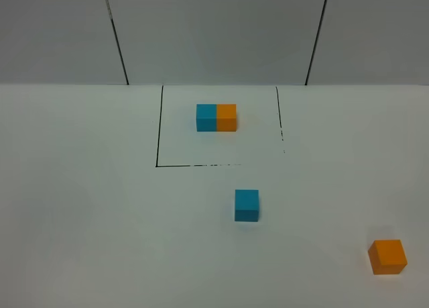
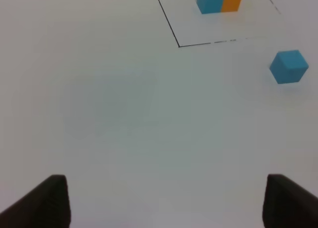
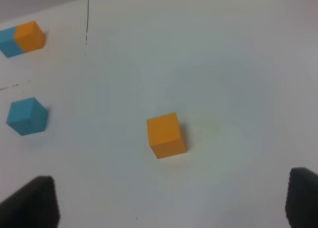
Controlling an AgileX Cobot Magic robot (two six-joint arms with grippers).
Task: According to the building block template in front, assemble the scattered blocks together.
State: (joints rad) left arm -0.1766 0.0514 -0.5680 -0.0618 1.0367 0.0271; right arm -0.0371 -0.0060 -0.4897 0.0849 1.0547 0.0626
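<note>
From the high camera, the building block template (image 1: 216,117) sits on the white table (image 1: 80,207) inside a black outline (image 1: 159,127), toward its far side. It is a sky-blue half on the left joined to an orange half on the right. The loose sky-blue cube (image 1: 247,205) stands outside that outline, just on the near side of its front line and a little right of the template. The loose orange cube (image 1: 387,257) lies well apart from it, near the right front corner of the view. In the left wrist view, the left gripper (image 2: 166,203) has its two dark fingers (image 2: 44,203) spread wide with only bare table between them. It has hold of nothing, and the sky-blue cube and the template lie well ahead of it, off to one side. In the right wrist view, the right gripper (image 3: 168,203) is likewise spread wide and empty-handed — the orange cube rests on the table just ahead of the gap between its fingers, touching neither, with the sky-blue cube and the template farther off.
</note>
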